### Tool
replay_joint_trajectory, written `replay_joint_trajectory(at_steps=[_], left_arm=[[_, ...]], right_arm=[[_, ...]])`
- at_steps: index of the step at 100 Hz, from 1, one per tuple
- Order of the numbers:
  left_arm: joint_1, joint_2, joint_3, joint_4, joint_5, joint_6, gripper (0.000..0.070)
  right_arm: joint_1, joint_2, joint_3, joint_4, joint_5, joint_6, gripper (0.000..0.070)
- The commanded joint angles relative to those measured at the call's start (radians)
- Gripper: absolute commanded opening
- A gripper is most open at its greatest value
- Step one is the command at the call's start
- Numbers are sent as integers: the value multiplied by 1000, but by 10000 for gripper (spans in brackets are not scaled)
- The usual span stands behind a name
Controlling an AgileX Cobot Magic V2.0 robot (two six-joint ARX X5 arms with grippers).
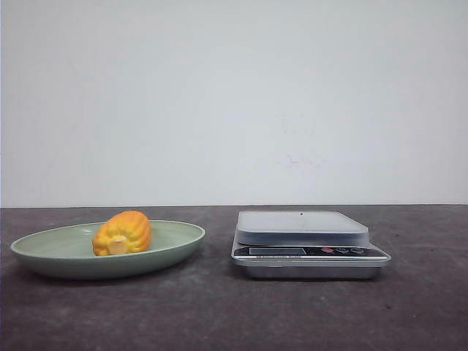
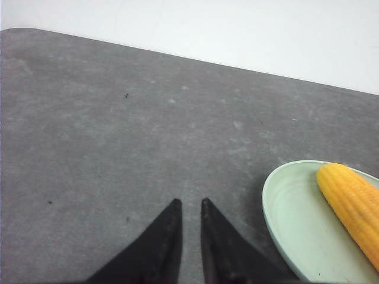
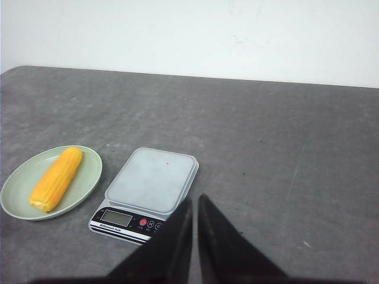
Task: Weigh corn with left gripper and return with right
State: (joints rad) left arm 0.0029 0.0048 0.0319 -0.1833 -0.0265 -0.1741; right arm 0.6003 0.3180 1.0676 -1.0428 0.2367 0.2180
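The corn [image 1: 122, 233], a yellow-orange cob with a pale cut end, lies in the green plate [image 1: 44, 252] on the left of the table. The grey kitchen scale [image 1: 303, 227] stands to the plate's right with nothing on its platform. In the left wrist view my left gripper [image 2: 190, 204] hangs over bare table beside the plate [image 2: 284, 219] and corn [image 2: 352, 207], its fingers nearly together and empty. In the right wrist view my right gripper [image 3: 195, 200] is shut and empty above the scale's near right corner [image 3: 151, 180]; the corn [image 3: 56, 178] and plate [image 3: 89, 177] lie beyond. Neither gripper shows in the front view.
The dark grey tabletop [image 1: 234, 322] runs back to a white wall [image 1: 234, 102]. The scale's display and buttons [image 3: 127, 220] face the robot.
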Motion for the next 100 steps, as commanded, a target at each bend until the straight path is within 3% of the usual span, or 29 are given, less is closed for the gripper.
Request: replay_joint_trajectory(at_steps=[1, 26, 41, 56, 71, 81, 100], left_arm=[[3, -2, -18, -4, 1, 11, 25], [3, -2, -18, -4, 1, 11, 25], [3, -2, -18, -4, 1, 11, 25], [3, -2, -18, -4, 1, 11, 25], [3, -2, -18, -4, 1, 11, 25], [3, -2, -18, -4, 1, 11, 25], [3, -2, -18, -4, 1, 11, 25]], right_arm=[[5, 0, 8, 10, 0, 16, 10], [5, 0, 8, 11, 2, -2, 10], [-53, -21, -26, 84, 55, -52, 9], [-318, -127, -239, 305, 8, -133, 10], [-526, -248, -558, 610, -83, -136, 10], [-584, -292, -740, 763, -167, -136, 10], [-595, -314, -941, 865, -169, -132, 10]])
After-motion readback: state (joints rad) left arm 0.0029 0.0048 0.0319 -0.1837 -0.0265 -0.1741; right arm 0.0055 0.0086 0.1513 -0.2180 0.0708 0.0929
